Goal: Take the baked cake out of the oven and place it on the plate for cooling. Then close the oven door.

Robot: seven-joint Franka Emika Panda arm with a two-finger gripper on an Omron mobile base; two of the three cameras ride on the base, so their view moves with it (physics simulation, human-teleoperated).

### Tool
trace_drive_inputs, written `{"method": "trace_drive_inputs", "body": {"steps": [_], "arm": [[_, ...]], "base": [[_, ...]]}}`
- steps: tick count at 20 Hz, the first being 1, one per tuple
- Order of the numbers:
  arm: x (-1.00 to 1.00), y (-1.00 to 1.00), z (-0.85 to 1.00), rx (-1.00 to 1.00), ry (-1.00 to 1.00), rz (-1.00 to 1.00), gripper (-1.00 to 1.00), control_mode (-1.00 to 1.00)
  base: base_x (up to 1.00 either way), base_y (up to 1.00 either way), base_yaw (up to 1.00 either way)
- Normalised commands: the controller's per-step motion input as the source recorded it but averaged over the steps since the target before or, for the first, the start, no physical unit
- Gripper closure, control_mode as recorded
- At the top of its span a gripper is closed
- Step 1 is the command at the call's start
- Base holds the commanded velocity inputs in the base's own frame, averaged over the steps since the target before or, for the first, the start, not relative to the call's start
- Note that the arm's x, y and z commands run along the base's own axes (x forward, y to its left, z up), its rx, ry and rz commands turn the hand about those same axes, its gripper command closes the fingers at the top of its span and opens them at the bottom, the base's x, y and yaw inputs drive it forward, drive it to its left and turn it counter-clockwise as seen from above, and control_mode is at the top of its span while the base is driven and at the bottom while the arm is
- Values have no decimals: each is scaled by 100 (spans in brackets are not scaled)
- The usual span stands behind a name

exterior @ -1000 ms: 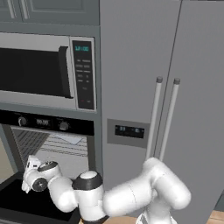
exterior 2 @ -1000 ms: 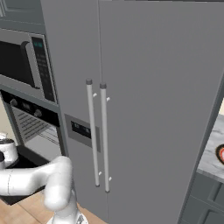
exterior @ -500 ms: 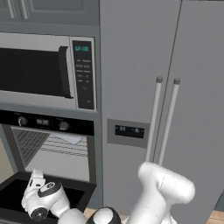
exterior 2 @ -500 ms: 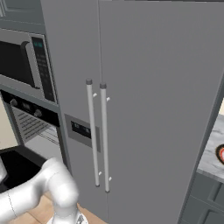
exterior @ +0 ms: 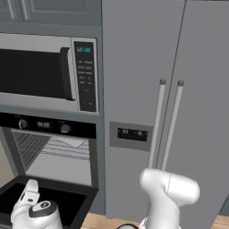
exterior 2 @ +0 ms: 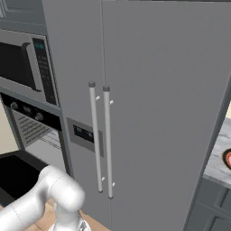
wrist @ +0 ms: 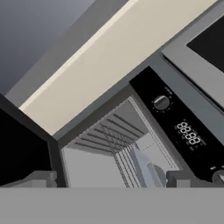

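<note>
Both base views face the fridge (exterior: 179, 89) and oven (exterior: 49, 152), hand view rolled, near oven

Black built-in wall oven (exterior: 49, 147) with round knobs and small digital display, cavity open, wire racks inside. Pale grey-blue flat baking tray (exterior: 71, 141) on upper rack. Wide black glass oven door (exterior: 58, 201) dropped open, lying flat below the cavity.

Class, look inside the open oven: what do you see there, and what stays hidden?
Inside the oven: wire racks and a pale baking tray. No cake is visible from these angles.
</note>
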Motion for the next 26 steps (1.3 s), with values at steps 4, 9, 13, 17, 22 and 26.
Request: {"method": "trace_drive_inputs", "body": {"steps": [4, 9, 13, 17, 22, 26], "arm": [[-85, 24, 39, 0, 0, -7, -100, -100], [-100, 9, 1, 0, 0, -13, -100, -100], [-100, 0, -3, 0, -1, -17, -100, -100], [-100, -2, -46, -2, -1, -16, -100, -100], [-91, -25, -85, -1, 0, -14, -100, -100], [-57, -43, -57, 0, 0, -13, -100, -100]], "base": [[0, 0, 0], [0, 0, 0], [0, 0, 0], [0, 0, 0], [0, 0, 0], [0, 0, 0]]}}
